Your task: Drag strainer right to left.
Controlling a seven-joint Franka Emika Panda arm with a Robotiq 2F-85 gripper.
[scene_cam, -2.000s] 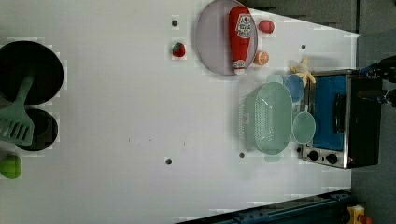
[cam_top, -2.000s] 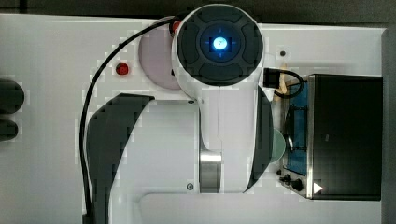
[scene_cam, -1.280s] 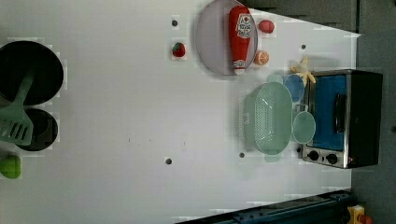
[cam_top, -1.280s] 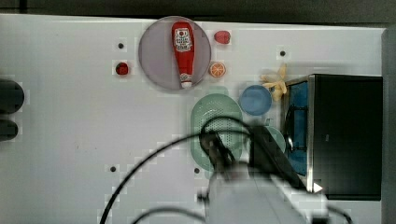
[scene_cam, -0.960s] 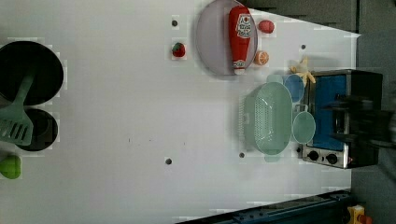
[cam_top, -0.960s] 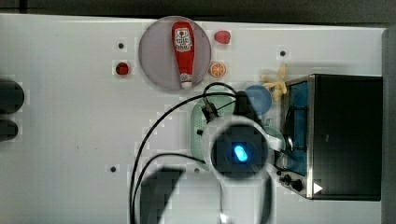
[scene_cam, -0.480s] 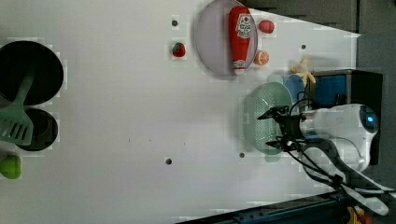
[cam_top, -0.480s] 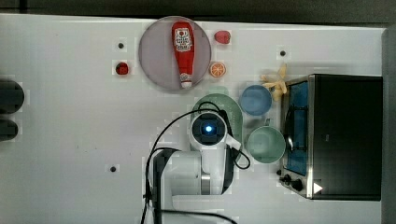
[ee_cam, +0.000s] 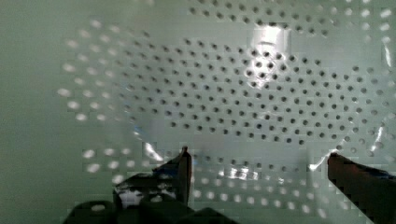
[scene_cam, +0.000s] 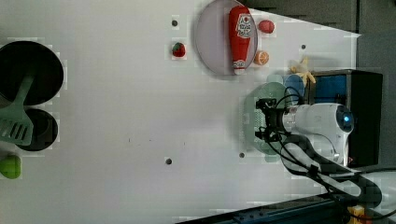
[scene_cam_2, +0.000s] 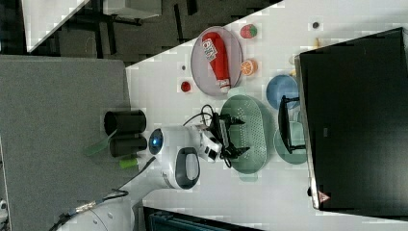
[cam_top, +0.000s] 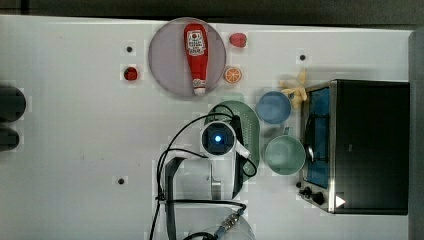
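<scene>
Strainer: pale mint-green oval basket with perforated bottom, resting on the white tabletop toward the top view's right, nearer the tabletop's right edge than its left, just beside the black toaster oven that occupies that end. Blue bowl: round, just beside the strainer's rim, between it and the oven. Green cup: round, with handle, also between strainer and oven, next to the blue bowl. Gripper: lowered into the strainer's basin, fingers spread wide apart, clamped on nothing; the wrist view has the dotted bottom close beneath the two dark tips. Whether the tips touch the bottom cannot be told. Plate: round, greyish, toward the tabletop's far edge in the top view, carrying a red ketchup bottle lying flat. Orange slice: just beside the plate. Two small red fruits, one on either side of the plate. Banana: near the oven's corner. Two black round pans and a green spatula: at the tabletop's opposite end, well apart from the strainer.
</scene>
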